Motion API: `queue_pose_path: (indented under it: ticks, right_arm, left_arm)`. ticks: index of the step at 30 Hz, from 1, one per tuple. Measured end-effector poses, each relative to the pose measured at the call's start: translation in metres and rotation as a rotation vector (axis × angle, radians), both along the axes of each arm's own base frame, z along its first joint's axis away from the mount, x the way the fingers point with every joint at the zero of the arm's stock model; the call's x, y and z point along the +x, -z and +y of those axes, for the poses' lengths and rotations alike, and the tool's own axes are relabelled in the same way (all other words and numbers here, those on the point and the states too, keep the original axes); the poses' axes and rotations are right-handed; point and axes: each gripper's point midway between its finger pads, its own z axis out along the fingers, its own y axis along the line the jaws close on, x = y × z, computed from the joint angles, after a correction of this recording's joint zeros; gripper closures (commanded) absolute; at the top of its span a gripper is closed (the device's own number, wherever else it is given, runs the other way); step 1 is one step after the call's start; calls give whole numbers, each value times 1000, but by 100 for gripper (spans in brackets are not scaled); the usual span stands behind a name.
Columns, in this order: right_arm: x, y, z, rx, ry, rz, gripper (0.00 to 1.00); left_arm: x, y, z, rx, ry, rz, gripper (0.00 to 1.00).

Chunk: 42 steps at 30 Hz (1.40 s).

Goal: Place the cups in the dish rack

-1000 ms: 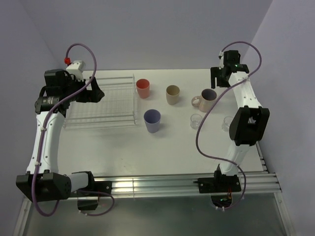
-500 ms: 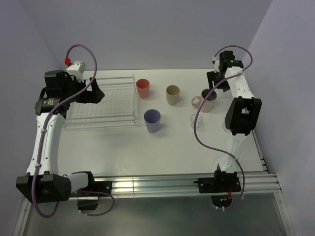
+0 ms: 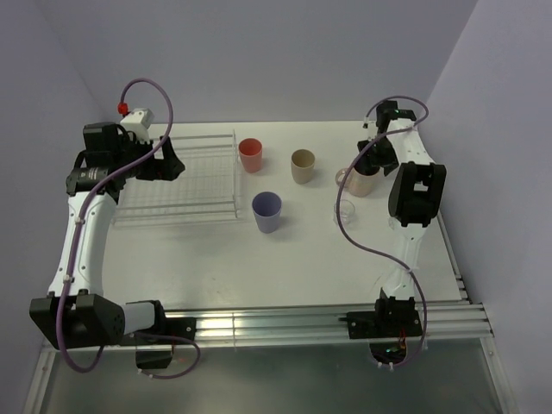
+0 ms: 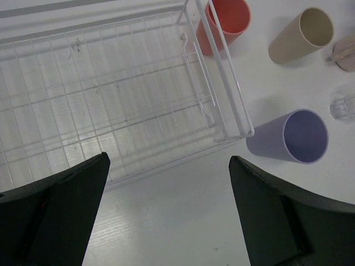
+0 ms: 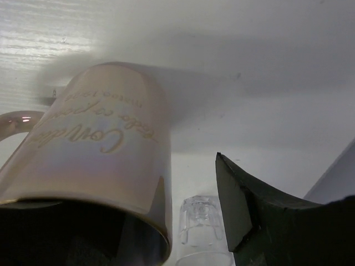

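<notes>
Left pincer (image 4: 168,160): fingers spread wide, holding nothing, above the near edge of the dish rack (image 4: 222,69). Right pincer (image 3: 371,160): fingers apart, positioned at the pale pink mug (image 5: 100,149). Its one visible finger (image 5: 255,210) stands clear of the mug wall, and a clear glass (image 5: 198,221) shows in the gap. The coral-red cup (image 3: 250,155), tan cup (image 3: 303,166) and lavender cup (image 3: 267,211) stand upright on the table (image 3: 259,267), outside the rack.

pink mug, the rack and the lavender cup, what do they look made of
The pink mug looks like glazed ceramic: glossy pearly sheen, script lettering. The rack has thin pale bars with the table showing through: clear plastic or coated wire, hard to tell. The lavender cup is likely plastic: even matte colour, thin rim.
</notes>
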Motion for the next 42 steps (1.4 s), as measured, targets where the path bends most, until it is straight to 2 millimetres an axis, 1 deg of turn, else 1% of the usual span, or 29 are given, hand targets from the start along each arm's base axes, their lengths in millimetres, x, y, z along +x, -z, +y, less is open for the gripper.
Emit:
queue_pose_path:
  ticks: [1, 3, 4, 6, 7, 9, 10, 11, 12, 18, 21, 23, 24, 26, 27, 29, 31, 33, 35, 37, 40, 42]
  right_arm:
    - [-1, 4, 1, 8, -2, 16, 36]
    - [-3, 8, 4, 22, -5, 36, 40]
    - [-5, 8, 5, 28, -6, 45, 46]
    - [-8, 7, 6, 35, -7, 58, 52]
    - [-9, 6, 7, 38, -7, 60, 65]
    - [-9, 4, 8, 45, -9, 61, 80]
    - [-10, 4, 7, 40, -4, 63, 93]
    - [-6, 3, 7, 40, -1, 47, 98]
    - [-4, 2, 7, 42, 0, 42, 100]
    - [-5, 1, 8, 50, 13, 39, 100]
    - [-3, -3, 7, 55, 41, 21, 100]
    - [1, -10, 7, 58, 63, -14, 100]
    - [6, -17, 7, 58, 75, -50, 100]
    - [17, -38, 6, 60, 95, -142, 100]
    - [21, -52, 6, 60, 102, -193, 100]
    - [33, -89, 5, 62, 114, -327, 100]
    - [42, -140, 5, 69, 115, -505, 100]
    - [44, -188, 7, 80, 104, -677, 100]
    - [36, -234, 12, 95, 83, -843, 100]
    - [25, -270, 19, 118, 54, -989, 100]
    - [3, -313, 37, 152, -21, -1215, 100]
    - [-11, -329, 58, 182, -101, -1345, 100]
  left_arm:
    - [1, 1, 0, 0, 0, 4, 1]
    - [2, 3, 0, -1, -1, 10, 1]
    - [2, 4, 0, -1, -1, 13, 1]
    - [3, 5, 0, -2, -1, 15, 1]
    - [3, 5, 0, -2, -2, 14, 1]
    - [3, 5, 0, -2, -3, 12, 1]
    - [4, 4, 0, -2, -3, 11, 1]
    - [4, 4, 0, -2, -3, 10, 1]
    - [4, 4, 1, -2, -3, 9, 1]
    - [5, 6, 1, -2, -4, 15, 1]
    - [8, 3, 1, -8, -8, 14, 1]
    - [10, -1, 0, -21, -17, 10, 1]
    - [12, -4, 0, -27, -21, 2, 1]
    - [14, -9, -2, -43, -22, -11, 1]
    - [15, -13, -3, -49, -19, -22, 1]
    - [17, -24, -7, -72, -9, -49, 1]
    - [19, -37, -12, -98, 11, -83, 3]
    - [18, -54, -21, -138, 52, -117, 4]
    - [13, -73, -34, -192, 118, -147, 4]
    - [5, -92, -52, -268, 214, -172, 7]
    - [-14, -114, -79, -436, 366, -159, 6]
    - [-27, -120, -96, -572, 461, -121, 5]
